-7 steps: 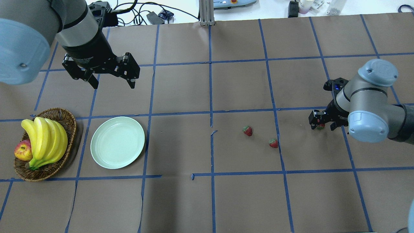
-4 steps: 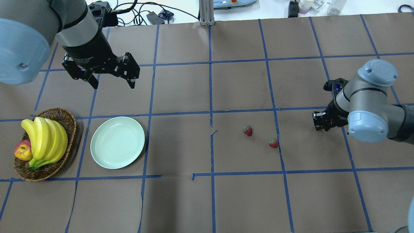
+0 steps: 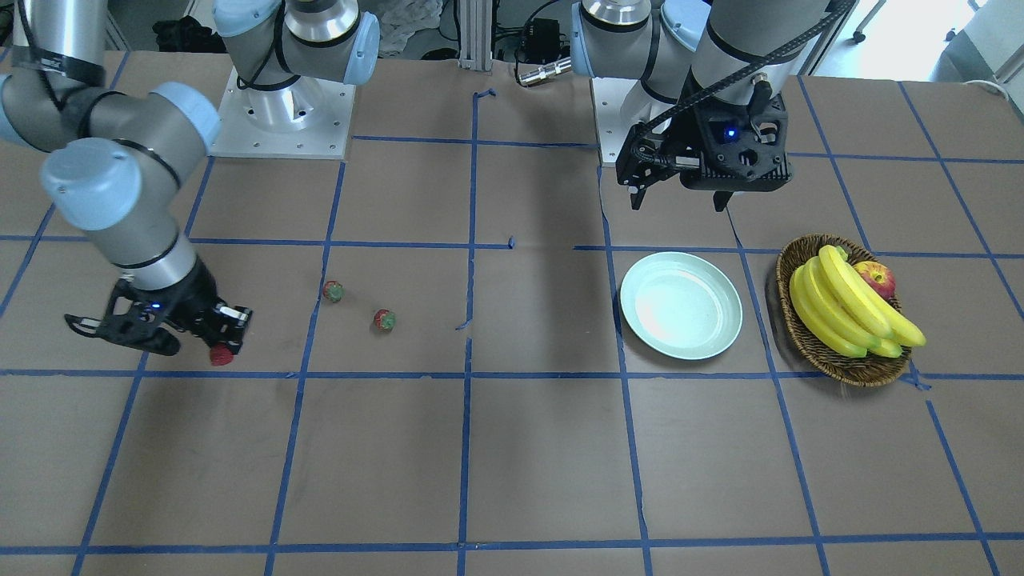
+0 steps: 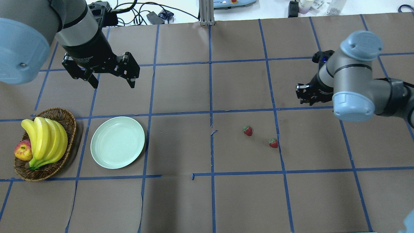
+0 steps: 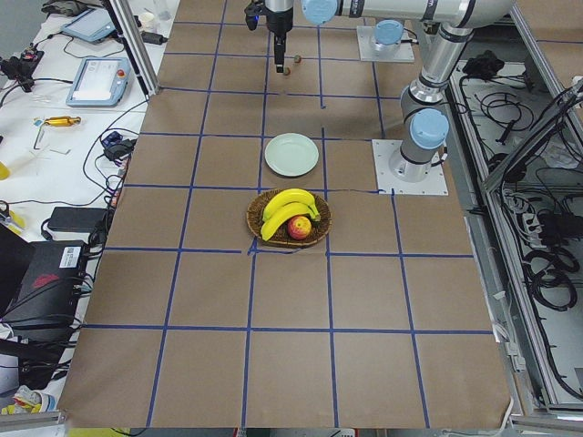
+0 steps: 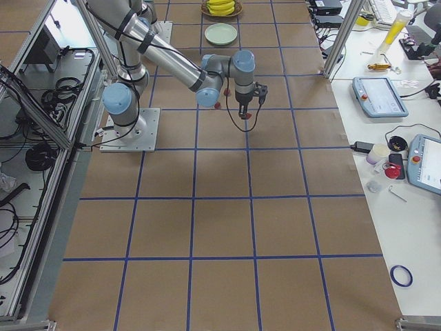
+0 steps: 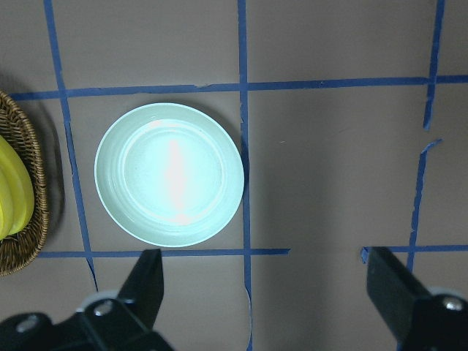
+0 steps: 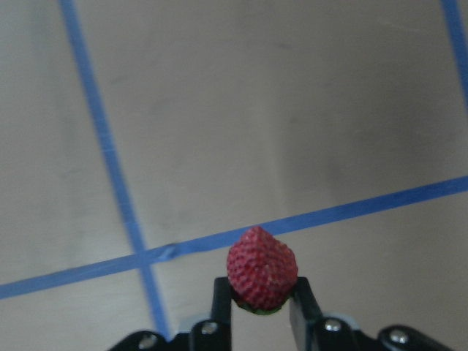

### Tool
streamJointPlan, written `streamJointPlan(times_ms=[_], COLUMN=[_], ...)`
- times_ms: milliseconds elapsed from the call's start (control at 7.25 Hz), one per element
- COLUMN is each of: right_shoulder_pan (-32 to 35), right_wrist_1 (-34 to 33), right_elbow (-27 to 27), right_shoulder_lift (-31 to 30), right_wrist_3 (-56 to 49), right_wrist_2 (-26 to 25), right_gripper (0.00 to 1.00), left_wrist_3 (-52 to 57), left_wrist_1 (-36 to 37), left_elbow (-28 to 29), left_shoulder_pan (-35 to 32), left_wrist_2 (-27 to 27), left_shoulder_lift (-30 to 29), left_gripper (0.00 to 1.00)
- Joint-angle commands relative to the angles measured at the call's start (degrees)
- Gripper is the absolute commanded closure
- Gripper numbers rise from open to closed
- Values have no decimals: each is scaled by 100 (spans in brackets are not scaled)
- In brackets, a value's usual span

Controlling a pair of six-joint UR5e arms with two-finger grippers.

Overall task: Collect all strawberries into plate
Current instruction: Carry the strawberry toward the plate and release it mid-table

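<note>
1. Right gripper (image 8: 261, 296): jaws clamped on one strawberry (image 8: 261, 267), pinched low on the berry at its cap end. It is held above the brown paper, over the right half of the tabletop.
2. Held strawberry: deep red, pitted seedy skin, blunt cone shape, tip pointing away from the fingers. A sliver of green cap shows between the pads.
3. Two more strawberries lie loose on the paper just right of the table's midline, well in from every edge. One (image 4: 247, 130) sits beside the other (image 4: 273, 143), near it but apart. Both are red with green leafy caps and tiny against the plate.
4. Plate (image 4: 97, 142): round, pale mint, shallow with a raised rim, nothing on it. It sits on the left half of the tabletop.
5. Left gripper (image 4: 114, 84): jaws spread wide, holding nothing. It hangs above the table on the plate's far side.
6. Wicker basket (image 4: 69, 123) stands just beside the plate toward the left end, holding bananas (image 4: 45, 139) and an apple (image 4: 22, 150).
</note>
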Motion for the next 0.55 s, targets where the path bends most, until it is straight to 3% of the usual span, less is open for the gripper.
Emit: streamJointPlan(times_ms=[0, 138, 414], right_shoulder_pan=[1853, 2697, 3642], right_wrist_1=[-84, -67, 38], right_elbow=[-108, -109, -100], right_shoulder_lift=[-8, 53, 456], right_wrist_3=[1897, 2513, 2915], right_wrist_2=[-93, -275, -173], right_gripper=[100, 100, 100], left_wrist_3=[-4, 4, 4], left_wrist_1=[-4, 5, 5], left_elbow=[0, 0, 0], left_shoulder_pan=[3, 3, 3], left_wrist_2=[0, 0, 9], left_shoulder_lift=[0, 9, 17], left_gripper=[0, 0, 0])
